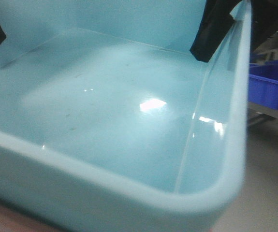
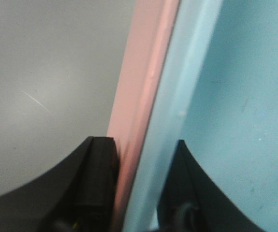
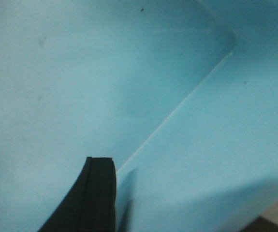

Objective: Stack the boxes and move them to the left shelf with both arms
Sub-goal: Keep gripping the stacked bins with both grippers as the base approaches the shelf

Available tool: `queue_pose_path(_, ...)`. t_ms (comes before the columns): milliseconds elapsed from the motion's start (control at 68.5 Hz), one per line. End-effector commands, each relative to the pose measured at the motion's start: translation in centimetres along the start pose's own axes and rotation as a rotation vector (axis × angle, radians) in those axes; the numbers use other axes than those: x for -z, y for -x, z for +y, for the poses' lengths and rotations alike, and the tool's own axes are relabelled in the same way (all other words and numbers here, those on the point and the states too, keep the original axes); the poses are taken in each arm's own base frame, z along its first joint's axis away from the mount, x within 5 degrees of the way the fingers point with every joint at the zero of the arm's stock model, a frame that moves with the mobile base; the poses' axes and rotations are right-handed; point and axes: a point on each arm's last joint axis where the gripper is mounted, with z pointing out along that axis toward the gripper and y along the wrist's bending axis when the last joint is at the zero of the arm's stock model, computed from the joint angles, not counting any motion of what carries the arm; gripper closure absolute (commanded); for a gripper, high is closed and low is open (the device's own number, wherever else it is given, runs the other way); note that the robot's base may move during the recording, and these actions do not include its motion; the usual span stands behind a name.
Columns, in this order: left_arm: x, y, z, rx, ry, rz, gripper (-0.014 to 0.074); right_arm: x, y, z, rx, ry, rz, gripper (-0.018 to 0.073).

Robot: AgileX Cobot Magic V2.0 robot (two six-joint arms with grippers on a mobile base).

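The turquoise box (image 1: 114,106) fills the front view, and I look into its bare inside. It sits nested in the pink box (image 2: 139,92), whose wall lies flat against the turquoise wall (image 2: 177,96). My left gripper (image 2: 139,157) is shut on both walls, with one black finger (image 2: 97,183) outside the pink and the other inside the turquoise. My right gripper (image 3: 124,193) straddles the opposite wall (image 1: 235,63). Its inner finger (image 3: 97,193) presses the turquoise wall and its outer finger is hidden. The left shelf is out of view.
A dark blue crate (image 1: 271,84) stands to the right beyond the box. Pale grey floor (image 1: 269,188) runs beneath it. Grey surface (image 2: 42,96) lies outside the pink wall in the left wrist view.
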Motion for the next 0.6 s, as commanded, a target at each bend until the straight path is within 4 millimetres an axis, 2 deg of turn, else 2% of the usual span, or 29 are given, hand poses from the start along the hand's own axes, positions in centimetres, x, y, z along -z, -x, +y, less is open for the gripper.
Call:
queue_pose_path(0,2.44,0.54,-2.29,-0.002,-0.218,-0.099,0.0599,2.25,1.75,0.98,0.077,0.054,-0.216,0.0500)
queue_pose_path(584,2.44,0.54,-2.29,-0.002,-0.218,-0.099,0.0599,2.25,1.75,0.98,0.077,0.054,-0.216,0.0500)
